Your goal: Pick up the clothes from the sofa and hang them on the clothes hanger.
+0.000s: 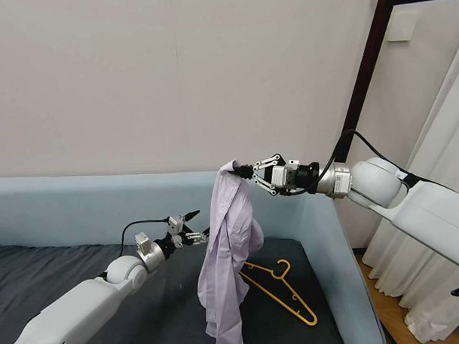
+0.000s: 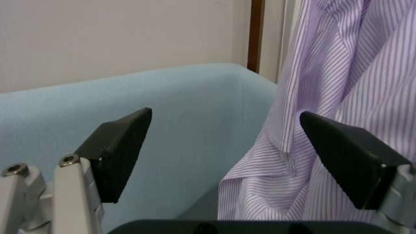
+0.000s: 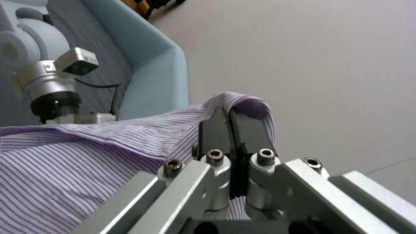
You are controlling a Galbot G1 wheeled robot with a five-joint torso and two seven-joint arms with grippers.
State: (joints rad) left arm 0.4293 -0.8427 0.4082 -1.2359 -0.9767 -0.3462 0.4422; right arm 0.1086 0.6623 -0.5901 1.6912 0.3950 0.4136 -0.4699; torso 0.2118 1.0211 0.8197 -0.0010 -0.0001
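Right gripper [image 1: 242,171] clamped on striped shirt [image 1: 225,270] above sofa [image 1: 65,204], left gripper [image 1: 199,224] spread open beside it

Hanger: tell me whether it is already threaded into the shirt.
No, the hanger lies bare on the sofa beside the shirt that the right tool holds.

Head cam: I look down over the sofa [image 1: 80,211] | left wrist: close behind my fingers [image 2: 120,151], facing the shirt [image 2: 351,63] | right wrist: close, seemingly tilted upward | all share shirt
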